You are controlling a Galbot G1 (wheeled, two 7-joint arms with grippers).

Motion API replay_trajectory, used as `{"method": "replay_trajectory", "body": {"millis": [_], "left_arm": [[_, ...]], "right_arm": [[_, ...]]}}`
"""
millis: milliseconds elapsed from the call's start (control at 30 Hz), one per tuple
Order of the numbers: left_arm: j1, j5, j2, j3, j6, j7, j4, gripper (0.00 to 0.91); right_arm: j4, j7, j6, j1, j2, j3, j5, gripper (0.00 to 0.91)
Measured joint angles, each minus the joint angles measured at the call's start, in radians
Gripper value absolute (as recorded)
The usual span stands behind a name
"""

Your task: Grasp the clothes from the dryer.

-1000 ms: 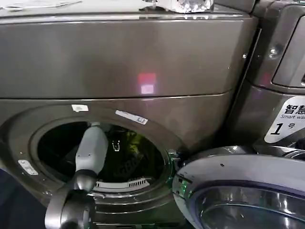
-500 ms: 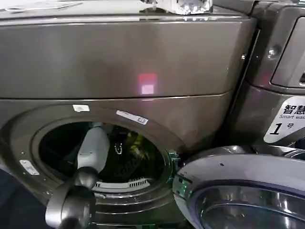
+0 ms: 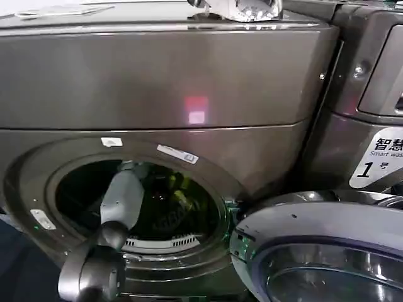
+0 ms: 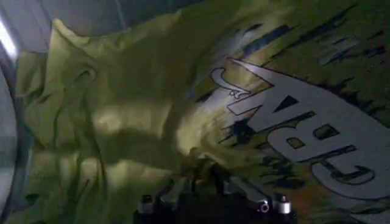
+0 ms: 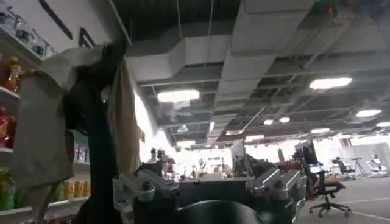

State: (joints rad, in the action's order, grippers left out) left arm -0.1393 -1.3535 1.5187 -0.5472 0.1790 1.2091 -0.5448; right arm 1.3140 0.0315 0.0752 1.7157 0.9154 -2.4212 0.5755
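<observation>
The dryer [image 3: 164, 82] is a dark grey-bronze front loader with its round porthole [image 3: 138, 198] open. My left arm [image 3: 119, 200] reaches through the porthole into the drum. The clothes [image 3: 179, 187] are a yellow-green bundle lying deep in the drum. Up close, the clothes [image 4: 122, 115] are crumpled lime fabric with a white and black print. My left gripper [image 4: 206, 181] is shut on a bunched fold of that fabric. My right gripper [image 5: 213, 182] is open with nothing in it, away from the machine and facing the room.
The dryer's door [image 3: 315, 251] hangs open at the lower right, close beside the porthole. A white "1" sticker [image 3: 374, 160] is on the panel to the right. A crinkled wrapper [image 3: 249, 7] lies on top. A grey cloth [image 5: 55, 128] hangs near the right gripper.
My left arm has shifted slightly to the right and deeper into the drum. The head view has drifted a little.
</observation>
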Motion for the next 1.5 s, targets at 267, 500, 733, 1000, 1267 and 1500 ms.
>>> {"method": "replay_trajectory", "body": {"millis": [267, 500, 733, 1000, 1267, 1500], "left_arm": [[-0.028, 0.093, 0.018, 0.015, -0.054, -0.118, -0.042, 0.0], [-0.059, 0.312, 0.049, -0.007, -0.193, -0.442, -0.16, 0.0], [-0.112, 0.579, 0.065, -0.033, -0.327, -0.781, -0.319, 0.0], [-0.172, 0.795, 0.083, -0.041, -0.404, -1.012, -0.475, 0.0], [-0.201, 0.928, 0.079, -0.041, -0.454, -1.102, -0.553, 0.0], [-0.219, 0.993, 0.079, -0.041, -0.481, -1.13, -0.592, 0.0]], "right_arm": [[0.012, -0.008, 0.015, -0.009, 0.005, 0.014, 0.0, 0.907], [0.047, -0.02, 0.037, -0.013, 0.011, 0.014, 0.024, 0.907], [0.074, -0.028, 0.046, -0.022, 0.017, 0.024, 0.048, 0.907], [0.101, -0.042, 0.049, -0.022, 0.032, 0.026, 0.076, 0.907], [0.108, -0.049, 0.04, -0.024, 0.04, 0.032, 0.075, 0.907], [0.115, -0.051, 0.039, -0.025, 0.044, 0.033, 0.076, 0.907]]}}
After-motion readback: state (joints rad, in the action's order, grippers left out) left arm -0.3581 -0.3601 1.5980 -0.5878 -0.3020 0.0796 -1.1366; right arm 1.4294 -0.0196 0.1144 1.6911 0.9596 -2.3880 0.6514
